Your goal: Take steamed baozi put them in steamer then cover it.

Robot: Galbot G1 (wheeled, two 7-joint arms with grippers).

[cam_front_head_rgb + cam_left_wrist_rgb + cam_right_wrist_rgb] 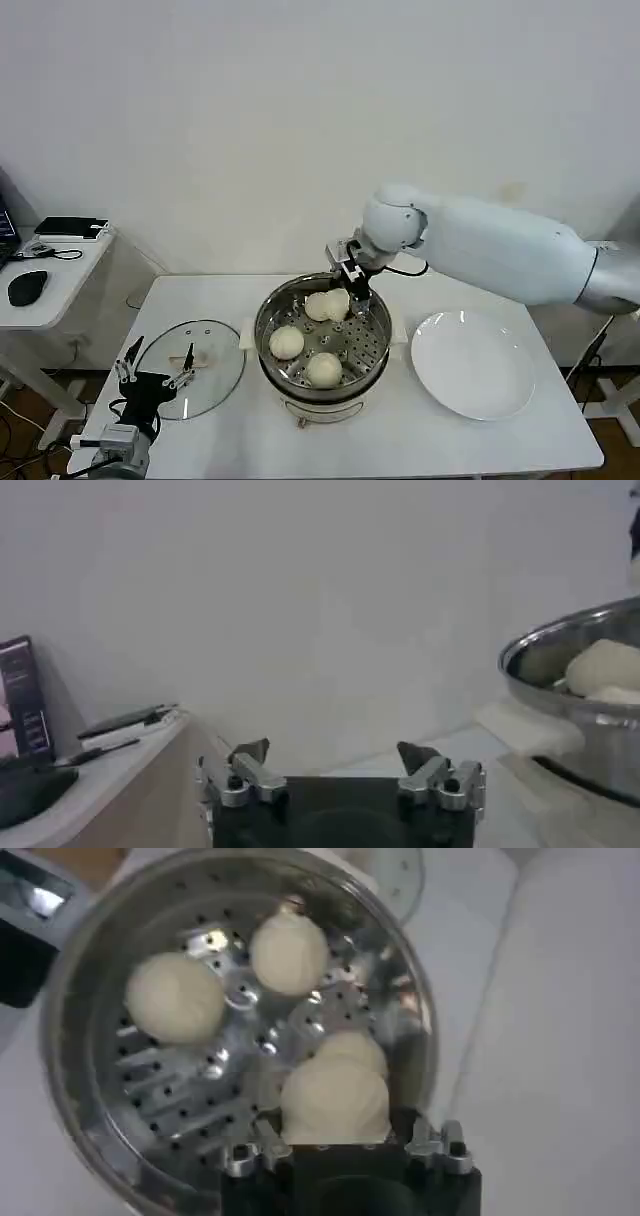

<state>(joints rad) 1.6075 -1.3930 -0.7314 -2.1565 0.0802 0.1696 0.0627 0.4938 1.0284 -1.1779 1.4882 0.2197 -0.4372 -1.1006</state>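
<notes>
The steamer (266, 322) stands mid-table, its perforated tray (175, 1083) showing inside. Two baozi (287, 342) (323, 369) lie on the tray's near side and a third (318, 306) at the far side. My right gripper (355, 290) hangs over the far rim, shut on a fourth baozi (335, 1098), with a finger (400, 1133) pressed against each side. Just left of that one sits the third baozi (352, 1048). The cover (215, 345) lies flat on the table left of the steamer. My left gripper (157, 362) hovers open at the cover's near-left edge, holding nothing (333, 752).
An empty white plate (472, 362) sits right of the steamer. A side desk (40, 290) with a mouse and other devices stands at the far left. The steamer's side (560, 650) and a white handle (530, 725) lie to one side of my left gripper.
</notes>
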